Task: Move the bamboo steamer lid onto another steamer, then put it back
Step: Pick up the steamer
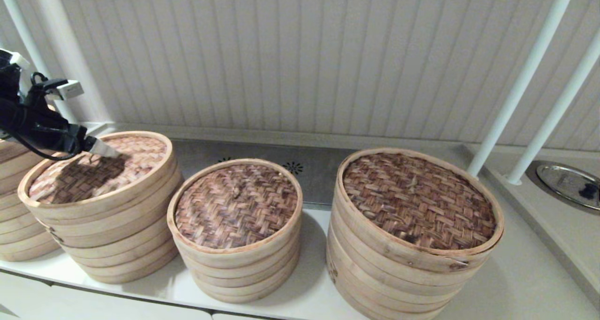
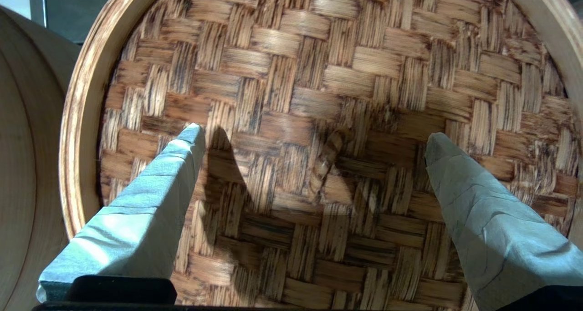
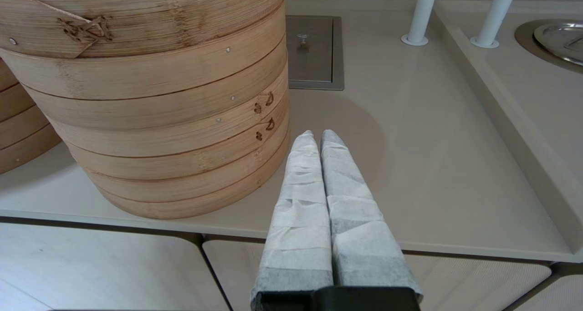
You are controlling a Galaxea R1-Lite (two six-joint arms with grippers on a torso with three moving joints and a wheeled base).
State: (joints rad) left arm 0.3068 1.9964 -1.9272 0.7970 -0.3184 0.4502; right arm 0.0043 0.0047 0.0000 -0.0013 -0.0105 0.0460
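Bamboo fills the pale counter (image 1: 525,282), four round stacks in a row seen from the head view. At the far left edge a cut-off steamer (image 1: 14,207) shows only its pale rings. Next to it stands a steamer stack (image 1: 117,245) wearing the bamboo steamer lid (image 1: 140,153), light tan weave inside a pale wood rim, seated flat on top. The left gripper (image 1: 104,150) reaches in from the left over that lid, its jaws spread wide with nothing between them; in the left wrist view the two wrapped fingers (image 2: 150,201) stand on either side of the small twisted loop handle (image 2: 330,158) at the lid's middle, apart from it, and whether their tips rest on the weave cannot be told (their shadow falls close beneath them). Just right of this stack, near the front edge of the counter, sits the smallest steamer (image 1: 236,264), topped by its own reddish-brown woven lid (image 1: 236,205). Behind it a flat metal panel (image 1: 309,170) is set into the counter. Further right stands the widest steamer (image 1: 412,264) with a dark woven top. The right gripper (image 3: 317,140) hangs off the counter's front edge just beside this widest steamer, its wrapped fingers pressed together and holding nothing. Two white poles (image 1: 525,81) rise at the right, and a round metal dish (image 1: 569,184) lies beyond them.
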